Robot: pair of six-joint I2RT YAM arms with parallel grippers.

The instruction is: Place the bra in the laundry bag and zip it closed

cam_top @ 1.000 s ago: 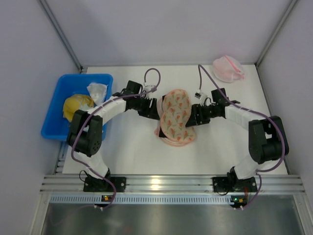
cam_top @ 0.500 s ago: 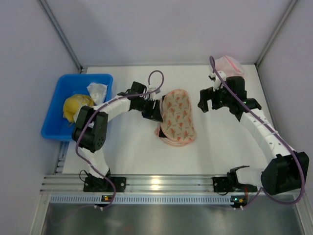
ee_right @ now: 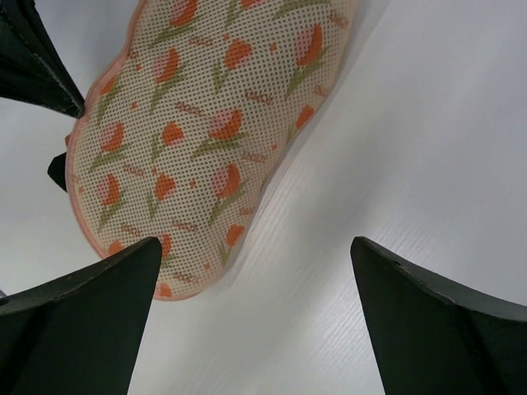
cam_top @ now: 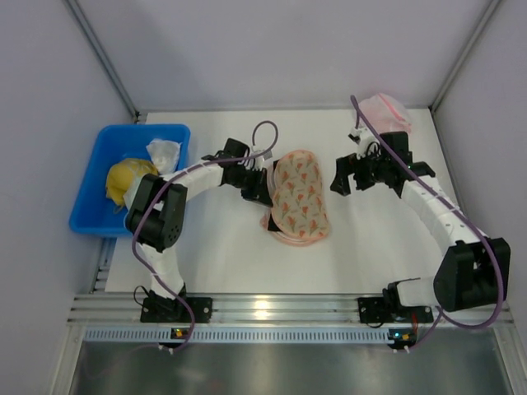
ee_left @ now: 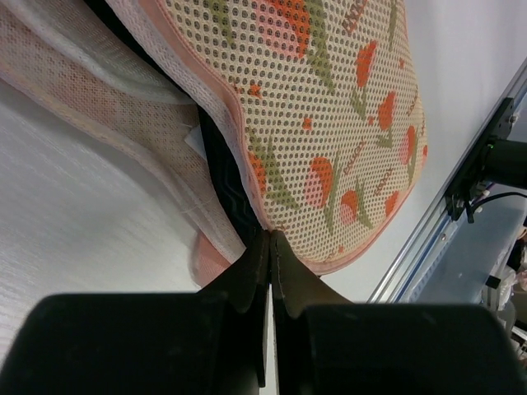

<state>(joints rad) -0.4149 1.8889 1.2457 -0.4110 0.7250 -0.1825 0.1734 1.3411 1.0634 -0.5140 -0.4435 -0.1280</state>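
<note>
The laundry bag (cam_top: 298, 197) lies mid-table, a peach mesh pouch with red-orange flowers, also seen in the left wrist view (ee_left: 329, 107) and the right wrist view (ee_right: 198, 132). Its left side gapes, and the black bra (ee_left: 221, 169) shows between the two mesh layers. My left gripper (cam_top: 265, 188) is shut, its tips (ee_left: 270, 239) pressed against the bag's pink rim; whether they pinch anything there does not show. My right gripper (cam_top: 339, 177) hangs to the right of the bag, wide open over bare table (ee_right: 255, 243), with nothing between its fingers.
A blue bin (cam_top: 90, 206) at the left holds a yellow cloth lump (cam_top: 128, 177) and a white bundle (cam_top: 163, 152). A pink-and-white mesh bundle (cam_top: 385, 113) lies at the back right, just behind the right arm. A metal rail (cam_top: 280, 309) runs along the near edge.
My right gripper moved away from the bag's right edge, opened wide and swung back to the right. My left gripper closed at the bag's left rim.
</note>
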